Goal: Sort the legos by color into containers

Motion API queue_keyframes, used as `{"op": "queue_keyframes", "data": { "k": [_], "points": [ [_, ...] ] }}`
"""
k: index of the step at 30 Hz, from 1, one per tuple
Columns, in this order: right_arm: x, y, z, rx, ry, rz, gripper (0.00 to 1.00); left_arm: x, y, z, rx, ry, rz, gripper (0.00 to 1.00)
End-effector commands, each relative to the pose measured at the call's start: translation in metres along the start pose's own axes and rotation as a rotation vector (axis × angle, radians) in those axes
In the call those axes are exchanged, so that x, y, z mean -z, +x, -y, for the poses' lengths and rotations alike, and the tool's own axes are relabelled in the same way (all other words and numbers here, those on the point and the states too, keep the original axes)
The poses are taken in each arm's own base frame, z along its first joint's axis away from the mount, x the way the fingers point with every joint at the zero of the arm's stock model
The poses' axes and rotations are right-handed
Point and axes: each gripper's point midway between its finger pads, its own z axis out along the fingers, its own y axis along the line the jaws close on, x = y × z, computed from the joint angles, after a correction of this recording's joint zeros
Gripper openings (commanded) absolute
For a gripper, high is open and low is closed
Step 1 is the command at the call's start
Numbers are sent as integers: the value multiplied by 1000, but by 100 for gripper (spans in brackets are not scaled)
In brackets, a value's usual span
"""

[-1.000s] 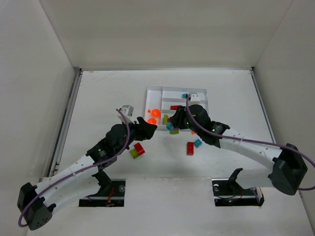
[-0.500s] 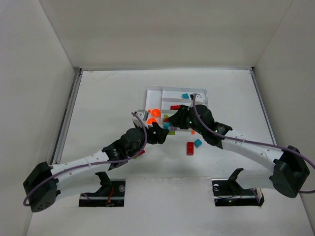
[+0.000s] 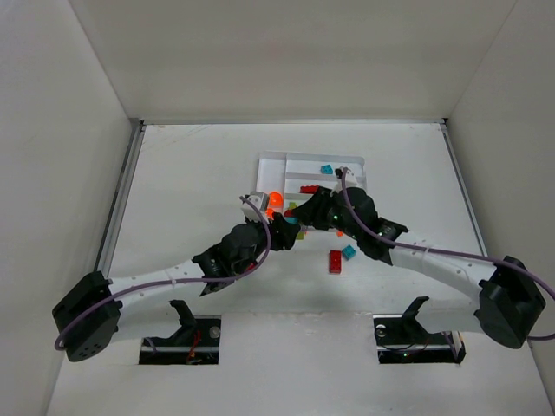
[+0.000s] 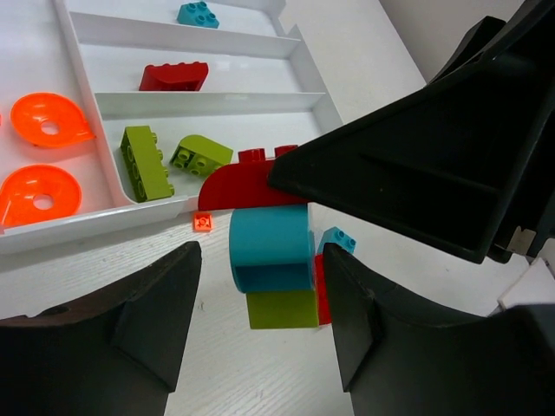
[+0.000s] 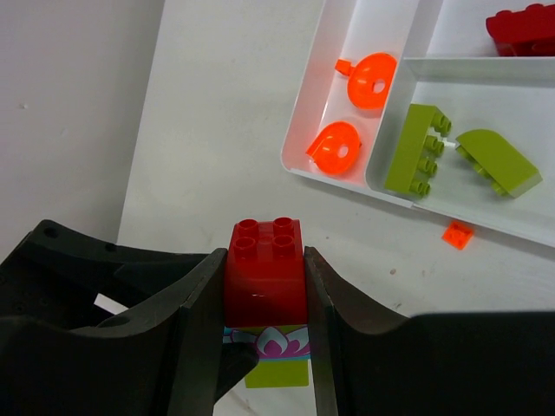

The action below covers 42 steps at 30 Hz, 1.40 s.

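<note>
Seen from above, two robot arms meet at the middle of a white surface [image 3: 191, 173], just below a white plastic tray with long slots [image 4: 208, 102]. The right tool [image 5: 263, 260] is clenched on a red plastic brick [image 5: 264, 277], which appears stacked with a teal round piece [image 4: 270, 243] and a lime green block [image 4: 282, 309]. The left tool [image 4: 260, 260] is released, its fingers standing either side of the teal piece without gripping it.

Sorted so far: two orange round pieces [image 4: 48, 121] in the narrow section, two lime green bricks [image 4: 143, 160] in the nearest slot, a red brick [image 4: 173, 76] in the middle slot and a teal brick [image 4: 198, 13] in the far one.

The risk, as I judge it, lies in pulling the stack apart: a sudden release could fling pieces, and the tools are close enough to knock together. The tray's near wall lies just above, with a tiny orange tile [image 4: 203, 222] against it, so a jolt could shift either. Open room lies at the left of the overhead frame; the lower right holds loose bricks [image 3: 335, 261].
</note>
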Motion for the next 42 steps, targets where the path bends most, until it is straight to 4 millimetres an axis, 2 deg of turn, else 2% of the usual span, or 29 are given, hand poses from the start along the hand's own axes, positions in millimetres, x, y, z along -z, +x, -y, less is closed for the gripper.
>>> {"op": "queue_keyframes", "data": {
  "k": [1,3,4,8,11,15,18,21,31,34,42],
  "points": [
    [-2,-8,-21,-45,-93,34,23,-7,-31,22,18,52,93,52],
    [-4,-6,-23,-52,-108,21,23,-8,-29,21,16,48,87,45],
    [-4,-4,-23,-53,-110,16,23,-8,-29,23,17,54,88,38],
    [-3,-6,-24,-58,-117,22,23,-5,-27,23,3,63,81,25],
    [-1,-19,-22,-62,-117,52,23,-1,-23,22,3,71,69,22],
    [4,-47,-12,-73,-105,114,23,6,-16,19,6,72,47,21],
    [5,-71,7,-83,-68,169,23,11,-14,15,7,66,40,21],
    [0,-85,38,-93,-7,197,23,13,-17,12,17,59,49,21],
    [-45,-101,147,-83,295,208,23,19,-20,11,38,63,50,22],
    [-56,-108,167,-117,320,210,24,20,-21,11,54,63,52,23],
    [-79,-121,188,-206,289,234,26,21,-16,6,78,49,44,23]
  ]
}}
